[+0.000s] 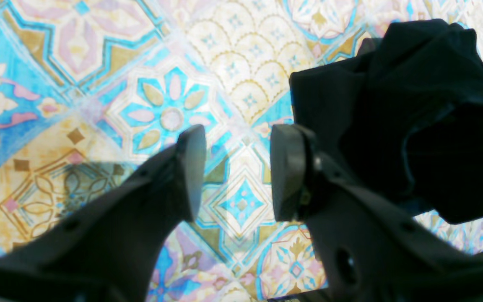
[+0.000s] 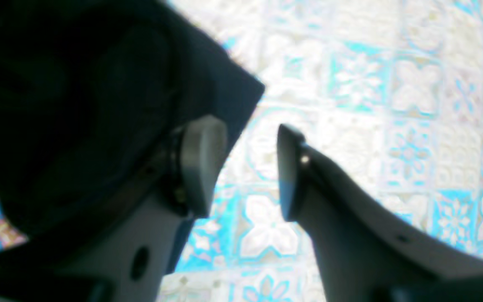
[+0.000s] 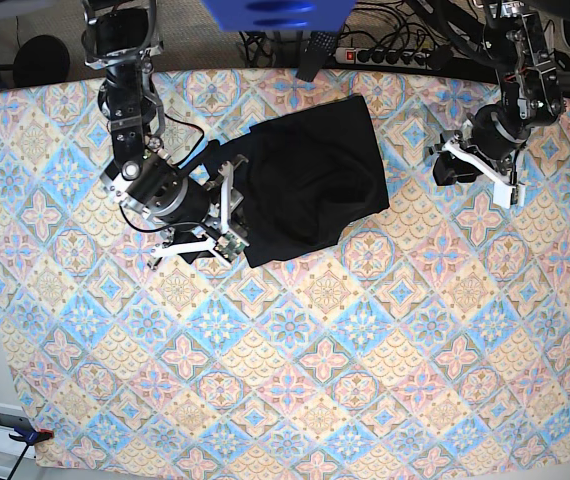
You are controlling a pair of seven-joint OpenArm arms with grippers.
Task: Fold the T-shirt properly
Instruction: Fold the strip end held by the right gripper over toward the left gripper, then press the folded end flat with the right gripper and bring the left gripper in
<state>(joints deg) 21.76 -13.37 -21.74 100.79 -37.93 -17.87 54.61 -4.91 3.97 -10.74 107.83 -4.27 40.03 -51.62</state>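
- The T-shirt (image 3: 310, 180) lies as a folded, slightly rumpled black bundle on the patterned tablecloth (image 3: 295, 360), in the upper middle of the base view, nearer that view's left arm than its right one.
- The right gripper (image 3: 227, 210) sits at the shirt's left edge in the base view; its white fingers reach over the border of the cloth there.
- From the right wrist camera the right gripper (image 2: 250, 172) has its jaws spread apart, with bare tile pattern visible in the gap between the pads (image 2: 201, 163). The T-shirt (image 2: 78, 105) fills the left of that view, lying beside and behind the left-hand pad (whether the fabric touches the pad cannot be told, as the picture is blurred).
- The left gripper (image 3: 475, 165) hangs well apart from the shirt, over open tablecloth near the upper right of the base view.
- From the left wrist camera the left gripper (image 1: 237, 172) is also spread wide, nothing between its pads (image 1: 285, 172) but the tablecloth (image 1: 99, 84). The T-shirt (image 1: 413, 109) shows as a dark, creased mass in the right half of that view, beyond the right-hand finger.
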